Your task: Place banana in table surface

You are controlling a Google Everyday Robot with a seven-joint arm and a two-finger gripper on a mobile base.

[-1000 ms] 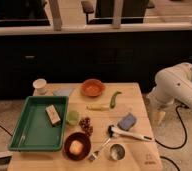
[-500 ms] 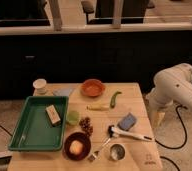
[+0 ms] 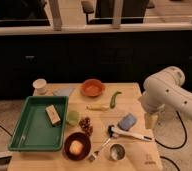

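The banana (image 3: 97,107), small, slim and pale yellow, lies flat on the tan wooden table surface (image 3: 135,159) near its middle. It sits just left of a curved dark green vegetable (image 3: 115,98). My white arm (image 3: 165,92) reaches in from the right. My gripper (image 3: 150,120) points down over the table's right edge. It is well to the right of the banana and apart from it, beside a blue sponge (image 3: 127,121).
A green tray (image 3: 24,134) at the left holds a tan block (image 3: 52,114). Around it are a white cup (image 3: 39,85), an orange bowl (image 3: 93,88), a dark bowl (image 3: 77,146), a brush (image 3: 126,133), a fork (image 3: 100,149) and a metal cup (image 3: 117,151).
My arm has shifted slightly left, toward the table. The banana and the other objects have not moved.
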